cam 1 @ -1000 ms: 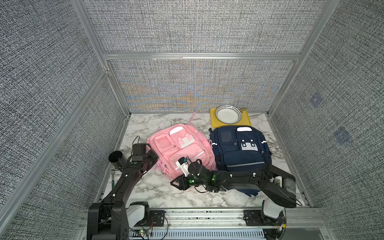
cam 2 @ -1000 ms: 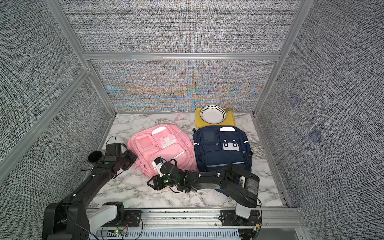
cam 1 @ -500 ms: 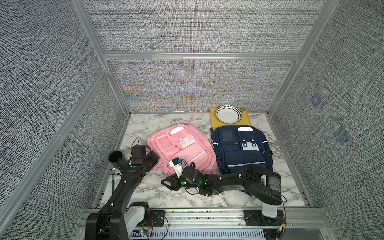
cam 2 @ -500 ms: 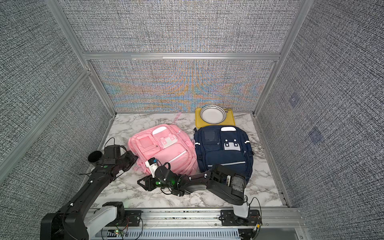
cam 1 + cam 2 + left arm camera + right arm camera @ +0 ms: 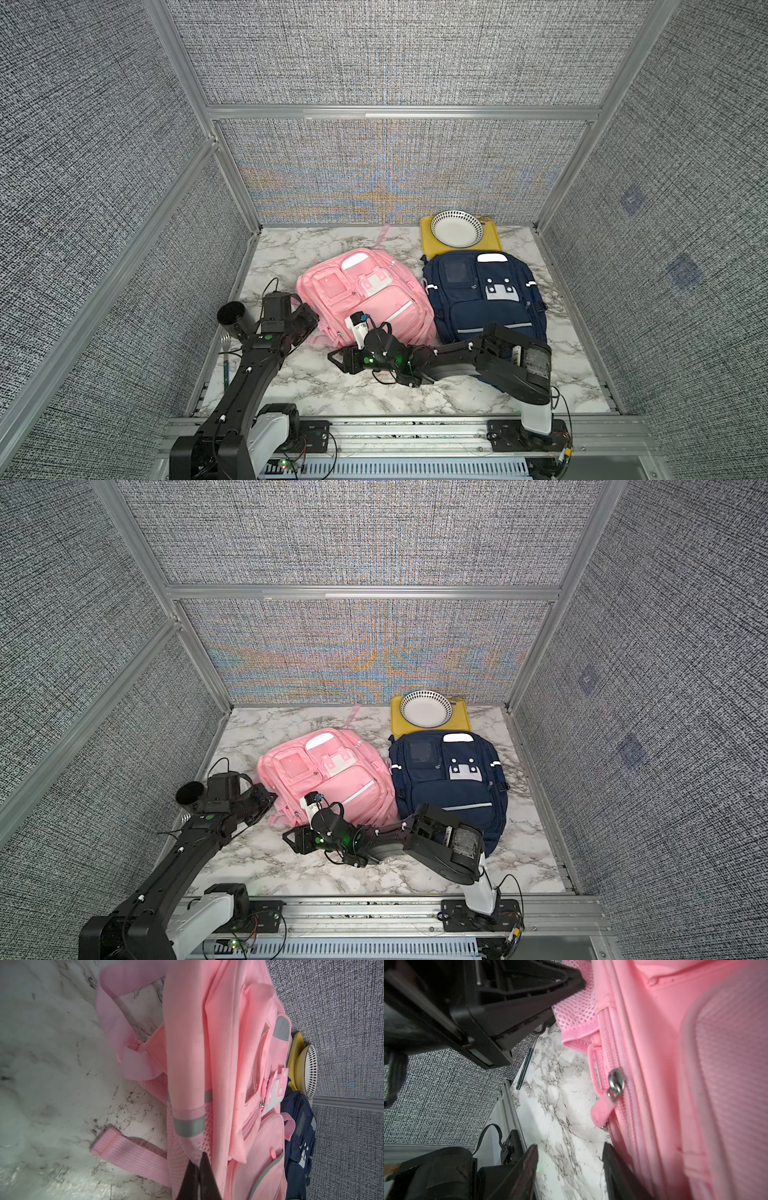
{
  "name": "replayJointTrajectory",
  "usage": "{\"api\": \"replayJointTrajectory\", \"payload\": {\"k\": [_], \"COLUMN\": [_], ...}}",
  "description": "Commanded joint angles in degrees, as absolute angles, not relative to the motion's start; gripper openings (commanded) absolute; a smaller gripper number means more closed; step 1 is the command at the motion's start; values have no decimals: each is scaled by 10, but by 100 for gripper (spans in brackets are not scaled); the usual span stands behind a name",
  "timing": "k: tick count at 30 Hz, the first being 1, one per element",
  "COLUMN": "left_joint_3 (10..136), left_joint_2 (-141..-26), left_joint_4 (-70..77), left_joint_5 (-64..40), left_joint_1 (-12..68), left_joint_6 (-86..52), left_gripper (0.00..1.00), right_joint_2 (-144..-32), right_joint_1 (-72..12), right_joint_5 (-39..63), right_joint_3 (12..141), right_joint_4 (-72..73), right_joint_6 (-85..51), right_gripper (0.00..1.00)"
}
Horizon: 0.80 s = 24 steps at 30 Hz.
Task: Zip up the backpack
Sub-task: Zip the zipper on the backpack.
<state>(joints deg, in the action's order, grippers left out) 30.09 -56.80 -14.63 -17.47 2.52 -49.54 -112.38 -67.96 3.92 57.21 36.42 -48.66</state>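
Success likely hinges on tension: with the pink backpack (image 5: 365, 299) lying mid-table beside the navy backpack (image 5: 482, 299), the left gripper (image 5: 198, 1165), pinched shut on its mesh side pocket (image 5: 187, 1147), should hold it taut while the right gripper (image 5: 570, 1147), jaws apart and empty, brackets the pink zipper pull (image 5: 603, 1110) squarely before closing.

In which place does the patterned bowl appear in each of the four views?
Top view: bowl on the yellow tray, behind the navy backpack.
Top view: the same place.
Left wrist: beyond the pink backpack, on the tray.
Right wrist: not in view.
Shared landmark: the pink backpack.
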Motion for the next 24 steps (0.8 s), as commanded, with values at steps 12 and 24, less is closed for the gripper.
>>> {"api": "replayJointTrajectory", "payload": {"k": [12, 24], "left_joint_3": [298, 286], "left_joint_2": [-528, -518], "left_joint_4": [-141, -141], "left_joint_5": [-207, -209], "left_joint_1": [26, 26], "left_joint_6": [-500, -504], "left_gripper": [0, 0], "right_joint_2": [-1130, -1136], "right_joint_1": [-651, -636], "right_joint_5": [-12, -9], "right_joint_3": [585, 577], "right_joint_4": [319, 341], "right_joint_6": [-490, -478], "right_gripper": [65, 52]}}
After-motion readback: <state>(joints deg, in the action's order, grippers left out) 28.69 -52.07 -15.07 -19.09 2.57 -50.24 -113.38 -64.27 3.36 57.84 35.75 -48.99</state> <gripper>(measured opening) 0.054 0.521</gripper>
